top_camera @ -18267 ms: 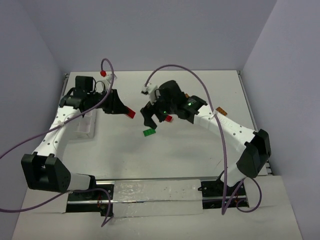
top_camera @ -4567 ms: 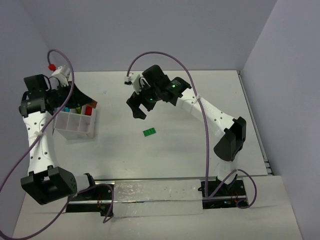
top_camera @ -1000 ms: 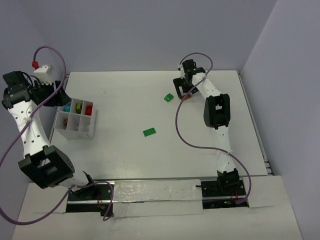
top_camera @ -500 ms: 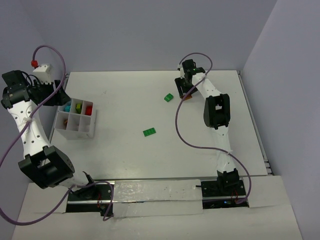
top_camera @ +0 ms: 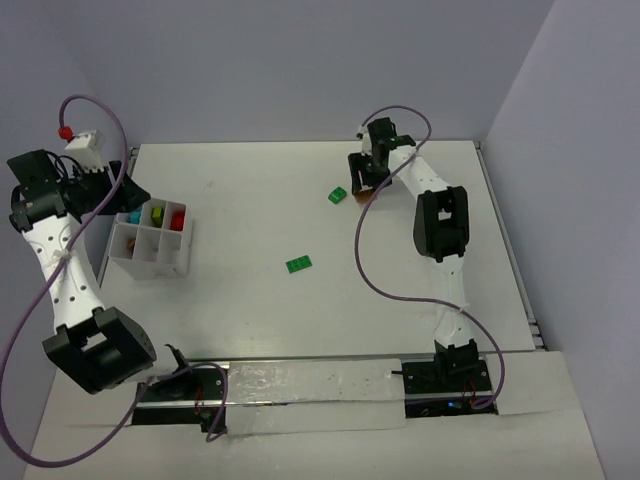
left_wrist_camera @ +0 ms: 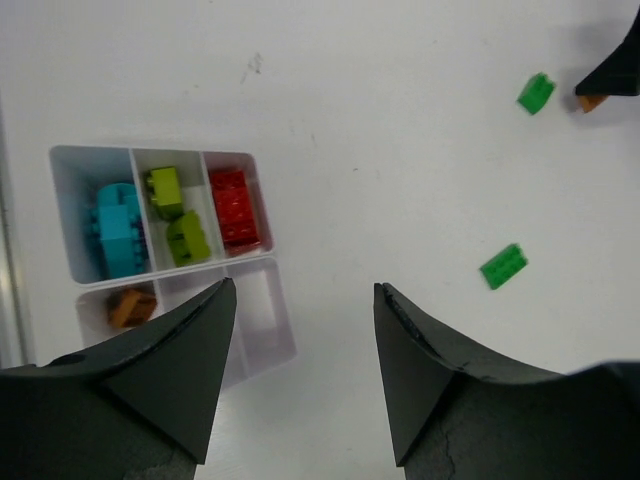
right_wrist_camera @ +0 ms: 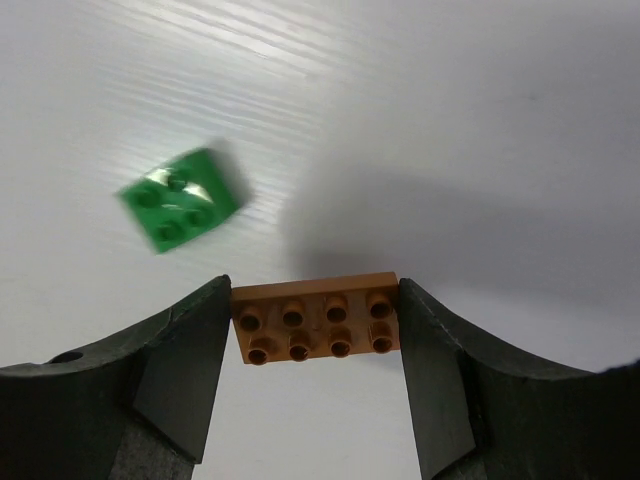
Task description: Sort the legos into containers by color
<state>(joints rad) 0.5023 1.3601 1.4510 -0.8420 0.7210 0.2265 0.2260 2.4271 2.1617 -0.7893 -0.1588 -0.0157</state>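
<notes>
Grips an orange brick (right_wrist_camera: 315, 325) by its short ends between both fingers of the right tool (right_wrist_camera: 313, 300), studs turned to the wrist camera. Cannot tell whether lifted or resting on the worktop (top_camera: 400, 280). Shows a green brick (right_wrist_camera: 182, 200) just beside it at 10 o'clock in that view, clear of the fingers. From above, puts this pair at about 1 o'clock on the worktop, near the far edge. Shows a second green brick (top_camera: 298, 264) near the middle, well apart from both tools. Holds the left tool (left_wrist_camera: 305, 288) spread wide, nothing between its fingers, raised over the 9 o'clock side. Finds the compartment box (left_wrist_camera: 265, 320) there, standing on the worktop. In the left wrist view, fills the box's 12 o'clock row thus: a blue brick (left_wrist_camera: 118, 228) at the 9 o'clock end, two yellow-green bricks (left_wrist_camera: 188, 238) in the middle, a red brick (left_wrist_camera: 232, 205) at the 3 o'clock end. Houses a brown-orange brick (left_wrist_camera: 130, 305) in the 9 o'clock compartment of the 6 o'clock row.
</notes>
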